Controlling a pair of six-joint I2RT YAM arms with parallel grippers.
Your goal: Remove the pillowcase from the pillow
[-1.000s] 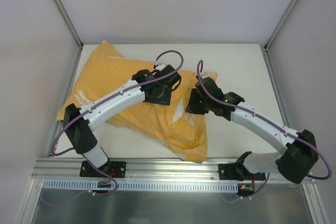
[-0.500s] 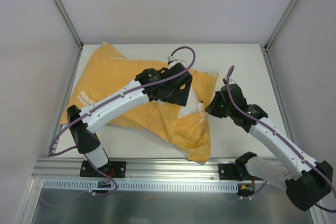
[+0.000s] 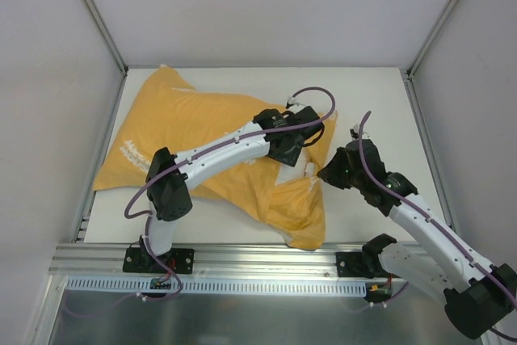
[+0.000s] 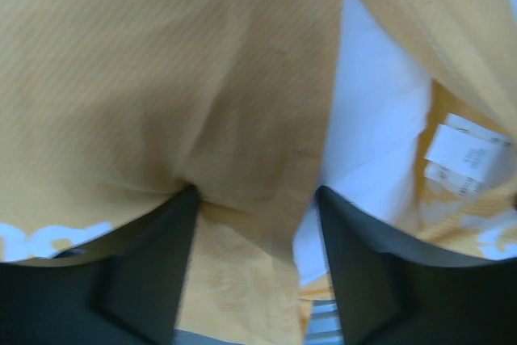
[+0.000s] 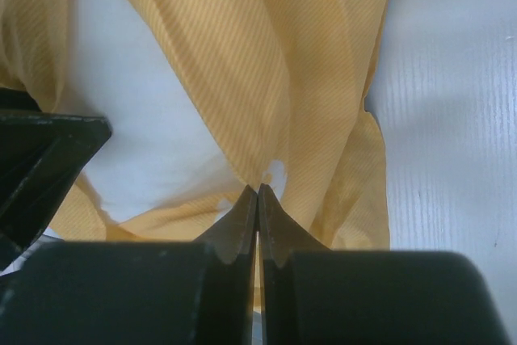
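White lettering (image 3: pixel 129 152) on the orange-yellow pillowcase (image 3: pixel 190 123) is too small to read from above; a white sewn-in label (image 4: pixel 466 156) in the left wrist view is too blurred to read; the pillowcase lies across the left and middle of the table (image 3: pixel 363 94), partly hidden under the left arm; the white pillow (image 5: pixel 137 119) shows bare at its open end; the right gripper (image 5: pixel 258 193) pinches a fold of the pillowcase, fingers together; the left gripper (image 4: pixel 254 195) is spread wide, fabric bulging unclamped between its fingers.
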